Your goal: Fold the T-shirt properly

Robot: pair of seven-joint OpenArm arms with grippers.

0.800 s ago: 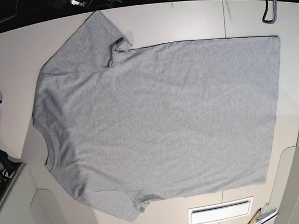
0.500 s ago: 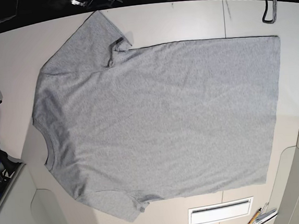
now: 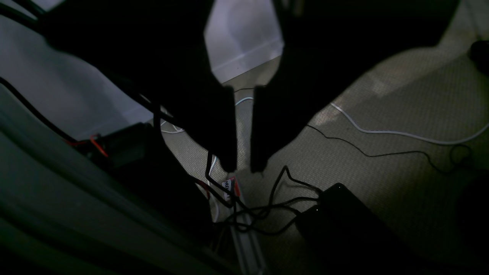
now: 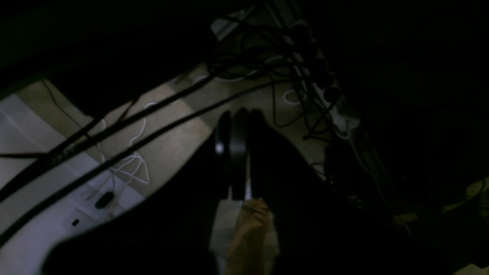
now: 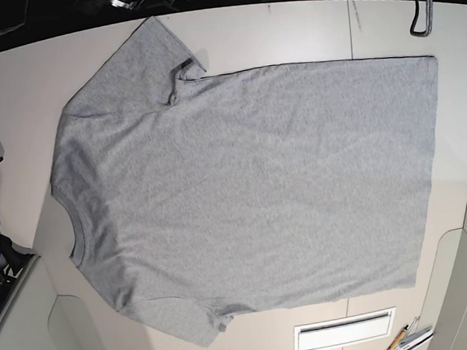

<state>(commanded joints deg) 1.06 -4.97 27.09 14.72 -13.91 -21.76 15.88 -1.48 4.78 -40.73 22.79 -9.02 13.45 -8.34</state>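
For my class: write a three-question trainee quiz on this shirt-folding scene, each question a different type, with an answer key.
1. True or false: the T-shirt already lies folded in half on the table.
2. Which way does the collar point in the base view? A left, B right, C top.
3. Fill in: the left gripper hangs over the ____, not the shirt.

Key: 1 false, it lies spread flat; 2 A; 3 floor.

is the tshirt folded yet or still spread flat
Spread flat, not folded. The T-shirt lies open on the table, both sleeves out, collar at the base view's left, hem at its right.
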